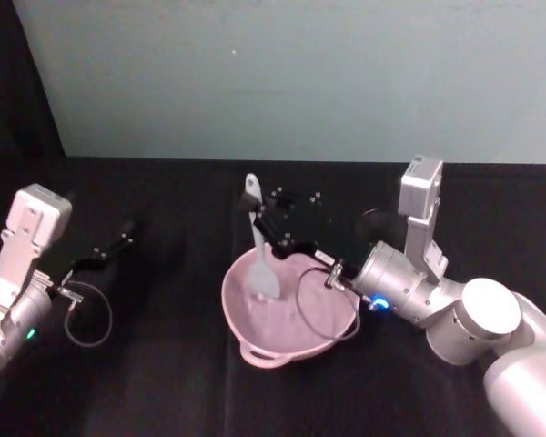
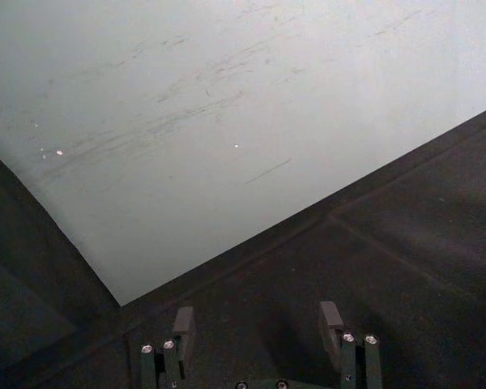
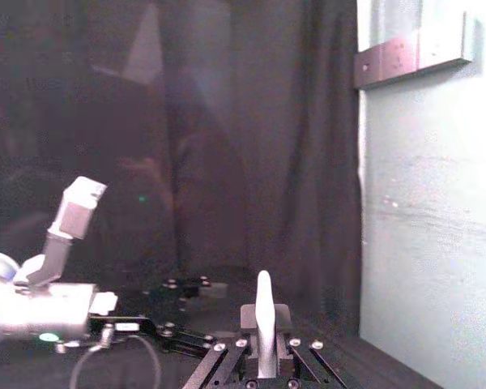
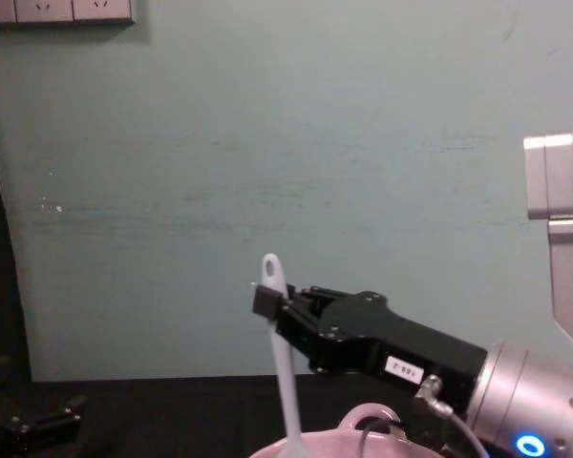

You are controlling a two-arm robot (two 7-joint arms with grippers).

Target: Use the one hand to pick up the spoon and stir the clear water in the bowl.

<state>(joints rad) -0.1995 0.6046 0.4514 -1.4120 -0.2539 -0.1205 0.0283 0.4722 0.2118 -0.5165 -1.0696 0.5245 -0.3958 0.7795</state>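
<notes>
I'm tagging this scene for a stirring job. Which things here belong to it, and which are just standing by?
In the job:
- right gripper, shut on the spoon
- pink bowl, with the spoon's head down inside it

Not in the job:
- left gripper, open and idle on the robot's left
- wall sockets, high on the wall behind

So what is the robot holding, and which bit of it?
The right gripper pinches the white spoon high on its handle, head down in the pink bowl. The left gripper sits open, empty.
</notes>
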